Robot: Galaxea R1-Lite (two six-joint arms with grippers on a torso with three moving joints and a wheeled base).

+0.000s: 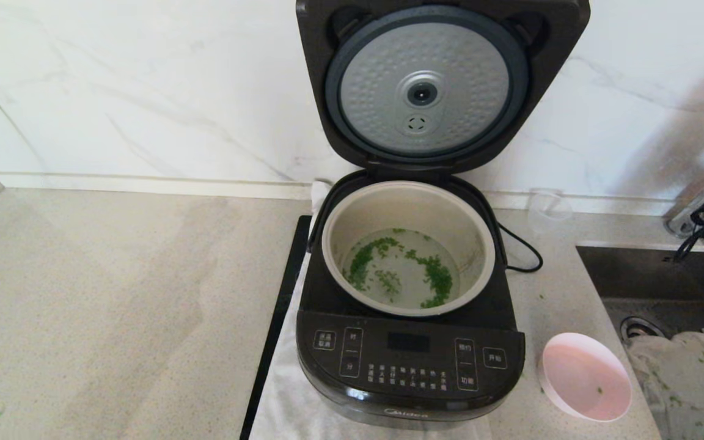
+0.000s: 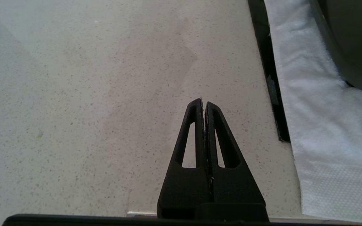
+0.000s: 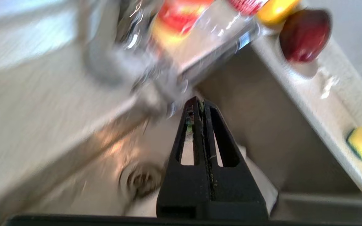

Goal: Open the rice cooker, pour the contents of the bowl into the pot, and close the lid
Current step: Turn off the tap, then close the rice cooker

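Rice cooker [image 1: 410, 360] stands on a white cloth [image 1: 291, 403] at the counter's [image 1: 113, 305] near edge, lid [image 1: 425, 85] raised upright. Pot [image 1: 410, 201] inside holds the green bits [image 1: 434, 275]. Bowl [image 1: 584, 376] lies tilted beside the cooker, by the sink [image 1: 651, 287]. Right gripper [image 3: 200, 103], fingers together, empty, over the sink. Left gripper [image 2: 204, 103], fingers together, over bare counter.

The left gripper [image 2: 203, 105] hangs parked, its fingers pressed together. The right gripper [image 3: 199, 102] is likewise closed and holds nothing.
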